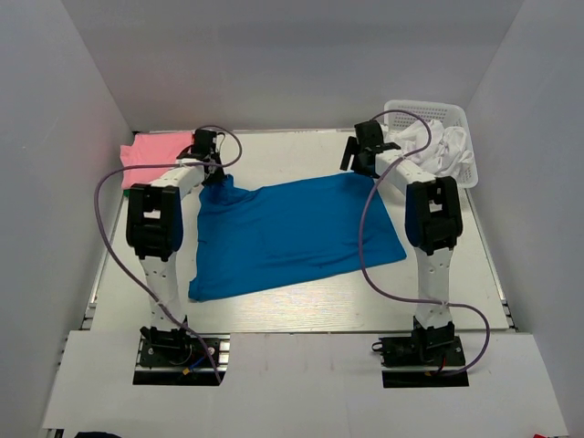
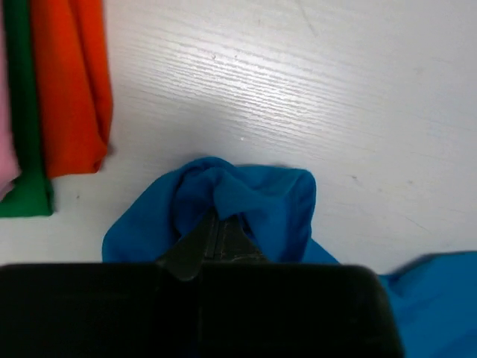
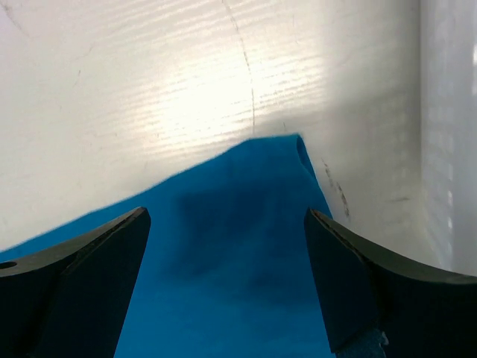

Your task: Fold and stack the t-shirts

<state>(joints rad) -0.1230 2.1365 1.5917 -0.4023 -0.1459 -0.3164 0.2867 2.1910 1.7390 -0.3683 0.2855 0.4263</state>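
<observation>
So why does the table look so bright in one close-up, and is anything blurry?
Right wrist view: glare whitens the table, and a soft shadow falls on the blue t-shirt between the fingers of the open right gripper. Left wrist view: a softer glare on the table; the left gripper is a dark mass. Top view: even, sharp.

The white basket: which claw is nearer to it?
Right. The right claw hangs open beside the basket, over one corner of the blue t-shirt; the left claw grips another corner, far away.
</observation>
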